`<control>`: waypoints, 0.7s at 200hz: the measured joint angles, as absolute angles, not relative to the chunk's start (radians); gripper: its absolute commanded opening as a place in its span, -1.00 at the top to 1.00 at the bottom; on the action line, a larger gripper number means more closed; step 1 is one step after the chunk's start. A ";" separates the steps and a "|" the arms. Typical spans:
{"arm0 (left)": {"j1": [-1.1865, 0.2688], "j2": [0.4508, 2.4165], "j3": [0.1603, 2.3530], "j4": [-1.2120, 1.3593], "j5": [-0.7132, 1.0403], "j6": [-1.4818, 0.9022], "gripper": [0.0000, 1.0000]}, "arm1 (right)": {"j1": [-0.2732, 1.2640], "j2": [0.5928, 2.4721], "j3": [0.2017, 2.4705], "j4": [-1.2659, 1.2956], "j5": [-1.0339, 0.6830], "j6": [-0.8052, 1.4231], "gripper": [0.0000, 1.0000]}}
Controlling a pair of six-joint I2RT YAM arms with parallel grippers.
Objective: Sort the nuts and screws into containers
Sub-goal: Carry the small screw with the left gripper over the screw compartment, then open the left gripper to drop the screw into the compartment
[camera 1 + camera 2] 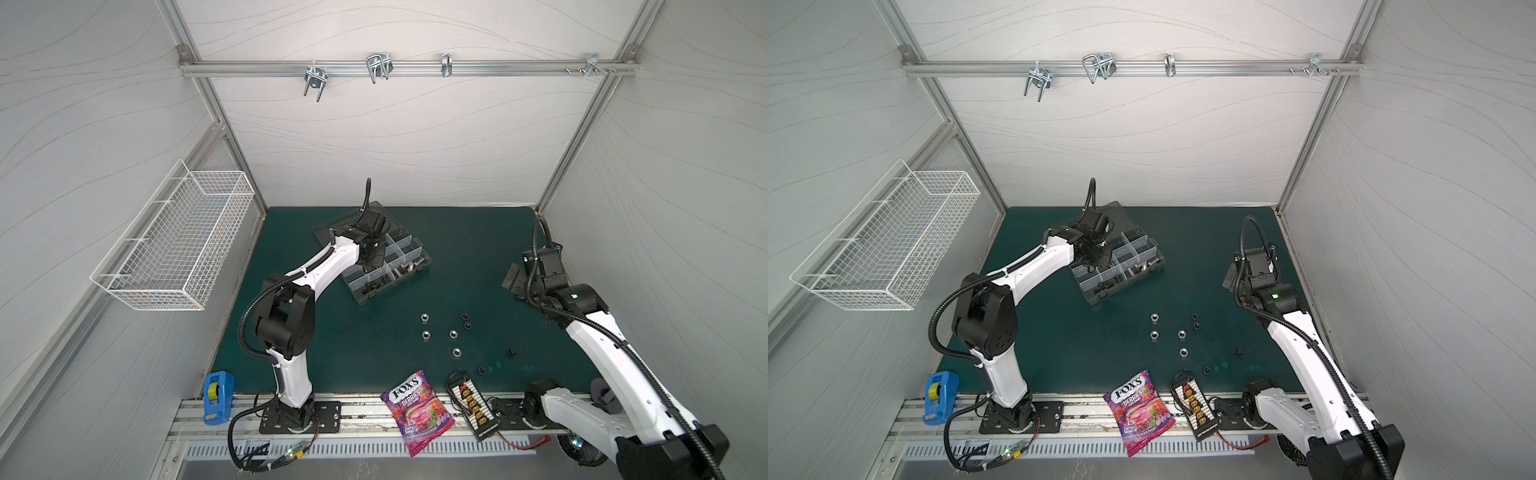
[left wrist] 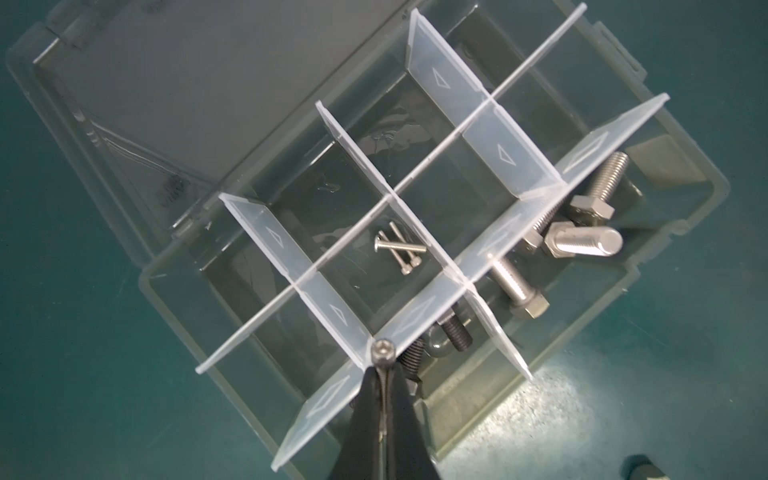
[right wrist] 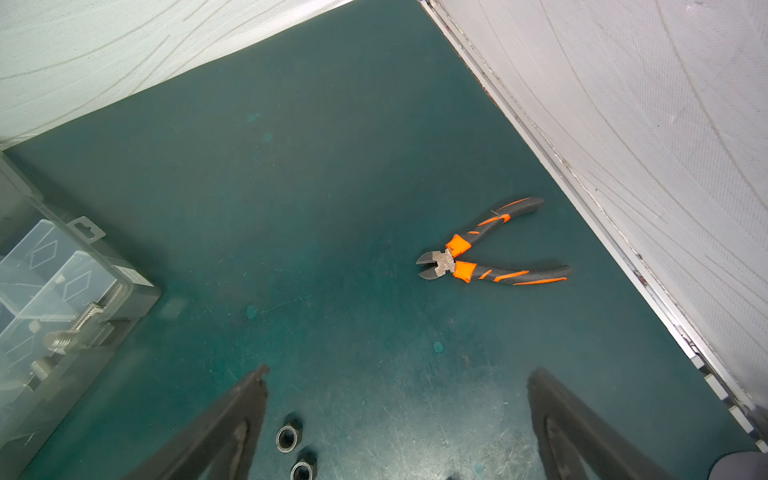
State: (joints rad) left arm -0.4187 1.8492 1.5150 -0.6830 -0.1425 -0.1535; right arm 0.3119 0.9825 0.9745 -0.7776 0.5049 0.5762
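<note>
The left gripper (image 2: 381, 368) has its jaws pinched shut on a small screw (image 2: 382, 348), directly over a divider crossing in the box (image 2: 702, 199). It should probably centre over the cell holding thin screws (image 2: 399, 249) and lower before letting go. The right gripper (image 3: 399, 372) hangs wide open and empty beside the box, near the loose nuts (image 1: 453, 333).

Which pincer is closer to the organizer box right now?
Left. The left pincer hangs right above the dividers of the organizer box, shut on a small screw. The right pincer is open over the mat, beside the box and apart from it.
</note>
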 measured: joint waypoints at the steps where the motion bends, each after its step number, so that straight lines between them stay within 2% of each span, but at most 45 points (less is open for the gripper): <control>1: -0.418 1.850 1.515 -0.683 -0.143 -0.153 1.00 | 0.312 0.982 0.974 -0.777 0.505 0.576 -0.98; 140: -0.392 1.993 1.559 -0.679 -0.150 -0.097 1.00 | 0.312 0.987 0.967 -0.790 0.480 0.581 -0.98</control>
State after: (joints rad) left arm -0.3916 1.9934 1.5593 -0.6792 -0.1497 -0.0967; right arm 0.3119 0.9867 0.9668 -0.7898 0.4797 0.5808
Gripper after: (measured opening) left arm 0.047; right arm 0.990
